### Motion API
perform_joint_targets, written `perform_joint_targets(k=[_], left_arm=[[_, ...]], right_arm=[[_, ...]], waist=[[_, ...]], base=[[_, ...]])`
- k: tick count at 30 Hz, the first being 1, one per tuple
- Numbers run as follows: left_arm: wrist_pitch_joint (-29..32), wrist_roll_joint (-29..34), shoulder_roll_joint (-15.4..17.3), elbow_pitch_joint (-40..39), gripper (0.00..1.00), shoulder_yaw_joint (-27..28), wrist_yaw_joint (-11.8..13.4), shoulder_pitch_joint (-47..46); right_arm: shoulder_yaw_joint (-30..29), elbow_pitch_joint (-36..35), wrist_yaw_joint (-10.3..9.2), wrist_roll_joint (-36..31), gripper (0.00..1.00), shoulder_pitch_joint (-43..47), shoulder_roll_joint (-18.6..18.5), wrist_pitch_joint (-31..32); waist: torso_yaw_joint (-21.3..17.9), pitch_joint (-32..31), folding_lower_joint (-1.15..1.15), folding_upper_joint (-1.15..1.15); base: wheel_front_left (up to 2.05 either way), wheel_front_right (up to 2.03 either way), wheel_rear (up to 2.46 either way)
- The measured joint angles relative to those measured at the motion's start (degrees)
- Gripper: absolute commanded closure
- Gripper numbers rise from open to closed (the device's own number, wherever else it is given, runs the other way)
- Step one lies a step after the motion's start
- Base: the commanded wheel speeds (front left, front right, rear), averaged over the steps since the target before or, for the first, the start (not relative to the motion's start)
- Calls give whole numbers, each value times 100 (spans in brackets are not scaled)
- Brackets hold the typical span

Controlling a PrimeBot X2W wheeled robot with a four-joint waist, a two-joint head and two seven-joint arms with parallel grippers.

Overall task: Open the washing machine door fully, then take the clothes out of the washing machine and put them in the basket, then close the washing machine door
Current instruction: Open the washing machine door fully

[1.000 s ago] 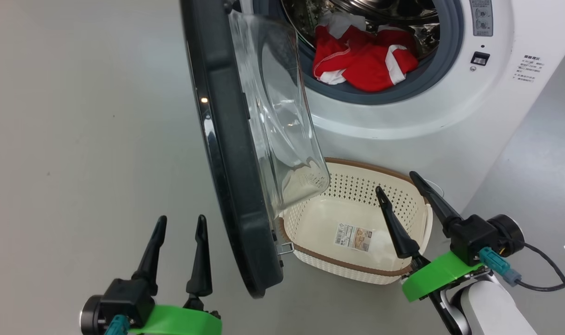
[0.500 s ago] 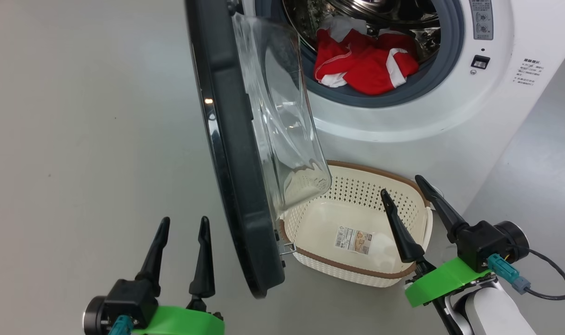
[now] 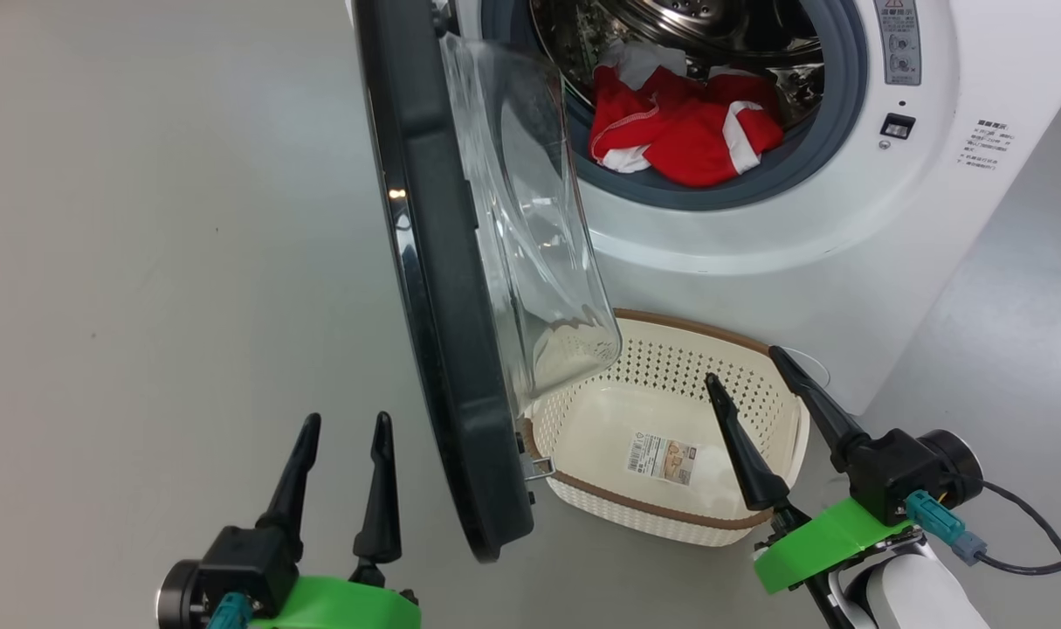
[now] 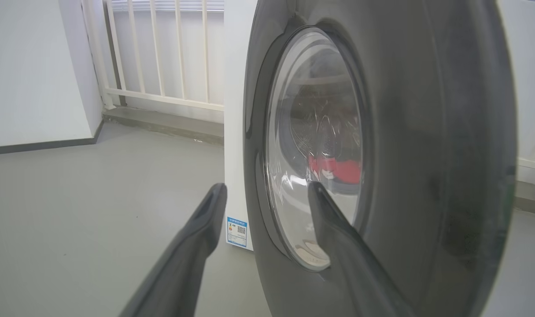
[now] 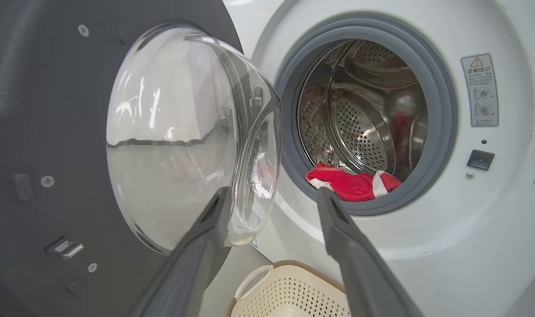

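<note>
**Door swung out, both grippers empty, clothes in the drum**

Nearest the head camera, the left gripper hangs low over the plain grey floor. Its two long dark fingers are spread apart with nothing between them, just outside the door's black outer face. The right gripper hovers over the near right corner of the small cream-white perforated plastic basket with a brown woven-look rim; its fingers are likewise apart and hold nothing.

The basket stands on the floor close against the machine's front, below the opening, with a paper label sticker on its bottom. Between the two grippers, the large round washing machine door with a glossy black rim and a clear bulging glass bowl stands swung out, nearly edge-on to the head camera.

Farther back is the big white front-loading washing machine. The bright red clothes with white trim lie at the front lower edge of its steel drum, against the grey rubber seal.
</note>
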Motion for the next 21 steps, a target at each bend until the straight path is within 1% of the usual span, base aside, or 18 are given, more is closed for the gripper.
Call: perform_joint_targets(k=[1,2,9,16,21], left_arm=[[-1,0,1,-2,85,1,-2,0],[0,-4,0,-10,100,4,-22,1],[0,-1,2,-410,100,69,-49,-8],[-1,4,21,-1071,100,93,-152,-229],[3,189,89,-1755,100,87,-151,-572]], right_arm=[[7,-4,0,10,0,0,0,0],[14,-9,0,34,0,0,0,0],[-4,-18,0,37,0,0,0,0],[-32,-11,0,36,0,0,0,0],[-19,27,0,20,0,-1,1,0]], waist=[[-2,-5,0,0],[-6,-9,0,0],[-12,14,0,0],[-25,40,0,0],[-59,55,0,0]], base=[[0,0,0],[0,0,0],[0,0,0],[0,0,0],[0,0,0]])
